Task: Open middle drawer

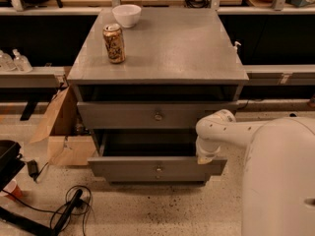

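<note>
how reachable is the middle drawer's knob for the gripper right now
Probably reachable: the gripper sits at the right end of the pulled-out middle drawer, and its centre knob faces outward with nothing in front of it.

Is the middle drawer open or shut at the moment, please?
Open: the middle drawer front juts past the drawer above, its dark inside showing. The gripper sits at its right rim.
</note>
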